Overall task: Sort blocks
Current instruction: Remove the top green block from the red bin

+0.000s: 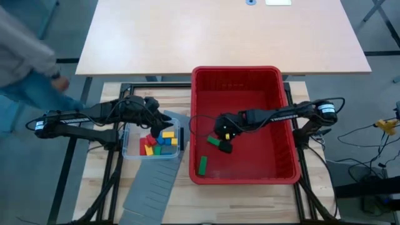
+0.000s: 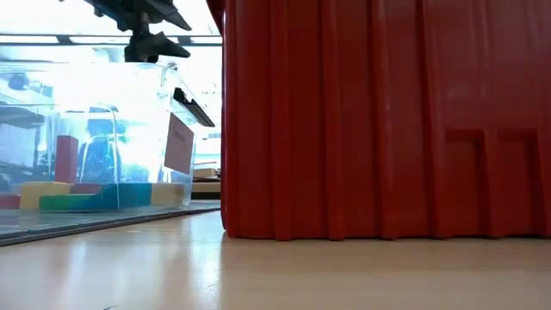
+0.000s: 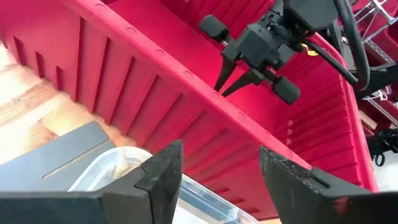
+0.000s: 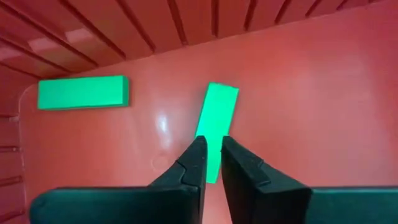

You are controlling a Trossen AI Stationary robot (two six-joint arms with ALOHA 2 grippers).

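Observation:
Two green bar blocks (image 4: pixel 217 121) (image 4: pixel 82 92) lie flat on the floor of the red bin (image 1: pixel 289 144); the high view shows them near the bin's left wall (image 1: pixel 214 142) (image 1: pixel 202 165). My right gripper (image 4: pixel 213 148) hangs above the nearer bar, shut and empty; its tips also meet in the left wrist view (image 3: pixel 225 87). A clear tub (image 1: pixel 130 150) left of the bin holds red, yellow, blue and green blocks (image 1: pixel 156 142). My left gripper (image 3: pixel 221 168) stands open over the tub's far rim, holding nothing.
A long grey slotted panel (image 1: pixel 153 187) lies under the tub and reaches toward the table's near edge. The bin's tall left wall (image 3: pixel 155 81) stands between the two grippers. A person (image 1: pixel 25 56) is at the far left, beside a pale table (image 1: pixel 219 31).

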